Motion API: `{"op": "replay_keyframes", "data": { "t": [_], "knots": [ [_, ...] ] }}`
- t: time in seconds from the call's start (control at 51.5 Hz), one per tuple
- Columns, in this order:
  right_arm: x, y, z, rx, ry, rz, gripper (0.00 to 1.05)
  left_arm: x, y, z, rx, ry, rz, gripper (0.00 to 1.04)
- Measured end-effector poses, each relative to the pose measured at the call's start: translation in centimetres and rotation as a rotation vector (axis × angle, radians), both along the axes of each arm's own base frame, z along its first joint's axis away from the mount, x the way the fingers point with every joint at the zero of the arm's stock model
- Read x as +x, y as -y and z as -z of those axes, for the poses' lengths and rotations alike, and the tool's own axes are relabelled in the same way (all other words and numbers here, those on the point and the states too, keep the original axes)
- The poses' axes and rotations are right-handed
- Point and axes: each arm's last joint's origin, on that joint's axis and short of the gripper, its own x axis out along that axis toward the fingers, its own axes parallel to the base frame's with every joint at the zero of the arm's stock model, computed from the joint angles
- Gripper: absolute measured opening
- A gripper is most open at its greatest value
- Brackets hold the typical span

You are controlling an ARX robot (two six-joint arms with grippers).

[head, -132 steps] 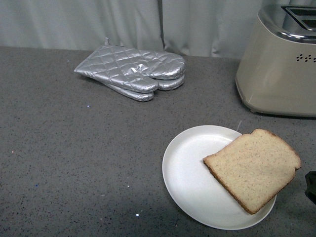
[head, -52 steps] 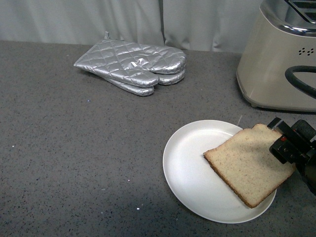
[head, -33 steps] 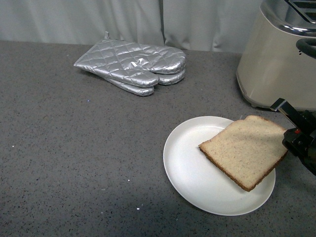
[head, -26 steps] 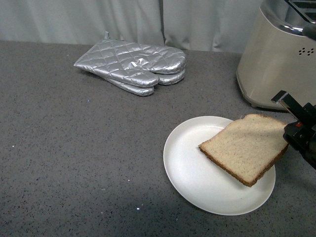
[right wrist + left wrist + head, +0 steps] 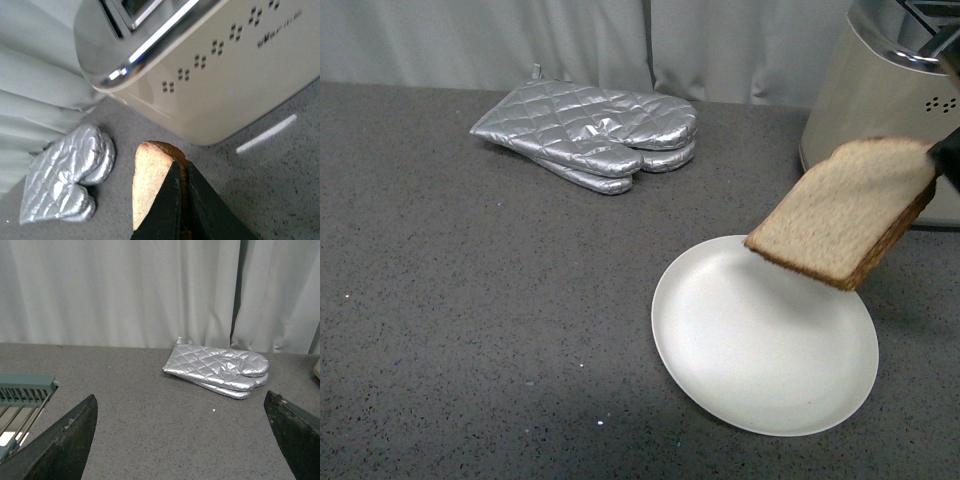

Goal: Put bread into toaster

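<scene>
The bread, a tan speckled slice with brown crust, hangs tilted in the air above the white plate, in front of the toaster. My right gripper is shut on the slice's right edge, only its tip showing at the frame's border. In the right wrist view the two black fingers pinch the bread edge-on, with the beige toaster and its chrome slotted top close ahead. My left gripper is open over bare counter, far from the bread.
Silver quilted oven mitts lie at the back of the grey speckled counter, also in the left wrist view. A grey curtain hangs behind. A green rack shows in the left wrist view.
The right gripper closed on the bread and lifted it off the plate, up and toward the toaster. The plate now lies bare.
</scene>
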Motion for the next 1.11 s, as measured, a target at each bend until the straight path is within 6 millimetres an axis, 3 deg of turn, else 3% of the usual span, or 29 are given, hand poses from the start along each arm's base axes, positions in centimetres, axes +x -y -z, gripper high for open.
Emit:
{"op": "replay_keyframes", "data": {
  "t": [0.35, 0.68, 0.932, 1.107],
  "knots": [
    [0.4, 3.4, -8.0, 0.024, 0.185, 0.095, 0.01, 0.0, 0.0, 0.0, 0.0, 0.0, 0.0, 0.98],
    [1.0, 5.7, -13.0, -0.006, 0.306, 0.228, 0.01, 0.0, 0.0, 0.0, 0.0, 0.0, 0.0, 0.98],
    [1.0, 7.0, -16.5, -0.233, 0.38, 0.432, 0.01, 0.0, 0.0, 0.0, 0.0, 0.0, 0.0, 0.98],
    [1.3, 6.0, -17.3, -0.436, 0.376, 0.549, 0.01, 0.0, 0.0, 0.0, 0.0, 0.0, 0.0, 0.98]
  ]
}}
